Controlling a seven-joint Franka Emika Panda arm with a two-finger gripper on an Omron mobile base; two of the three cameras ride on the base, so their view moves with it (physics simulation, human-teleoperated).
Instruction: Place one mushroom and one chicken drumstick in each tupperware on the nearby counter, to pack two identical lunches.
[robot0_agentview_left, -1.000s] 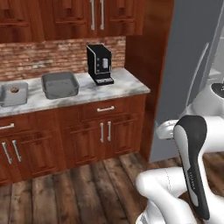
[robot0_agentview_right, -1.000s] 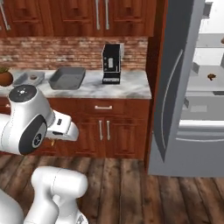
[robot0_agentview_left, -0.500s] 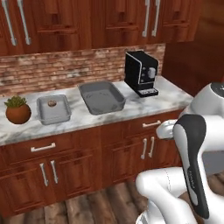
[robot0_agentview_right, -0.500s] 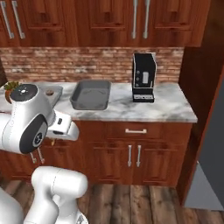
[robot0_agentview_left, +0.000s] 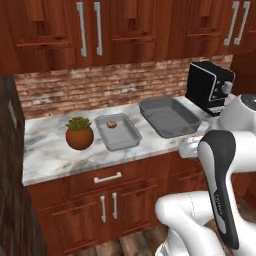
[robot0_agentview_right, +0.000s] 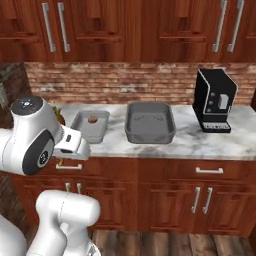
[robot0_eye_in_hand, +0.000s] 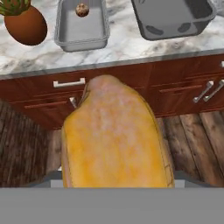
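The white-grey veined marble counter (robot0_agentview_left: 50, 150) ran over reddish-brown wood cabinets (robot0_agentview_left: 95, 210) with silver bar handles, below a red brick backsplash (robot0_agentview_left: 100, 85). On it sat 2 grey, lidless rectangular tupperware trays. The small, shallow grey tray (robot0_agentview_left: 118, 131) lay toward the left, and 1 small round brown mushroom (robot0_agentview_left: 112, 124) rested inside it near its far end. In the hand view, the same mushroom (robot0_eye_in_hand: 82, 9) showed in that tray (robot0_eye_in_hand: 82, 30). The wider, deeper grey tray (robot0_agentview_left: 168, 116) stood just beside it on the right, apart from it, with nothing visible inside. In the right base view, the small tray (robot0_agentview_right: 90, 125) and the wide tray (robot0_agentview_right: 150, 121) sat side by side at the middle of the slab.

A round brown plant pot (robot0_agentview_left: 79, 134) with green leaves stood just left of the small tray. A black coffee machine (robot0_agentview_left: 209, 87) stood at the right end of the counter, beyond the wide tray.

The robot's white arm (robot0_agentview_left: 220, 165) stood in front of the counter's edge. In the hand view, a large golden-yellow chicken drumstick (robot0_eye_in_hand: 114, 140) lay close before the camera, over the cabinet fronts and dark wood floor (robot0_eye_in_hand: 192, 140), short of the counter. The gripper's fingers were hidden behind it; they stood well apart and appeared clamped on the drumstick.
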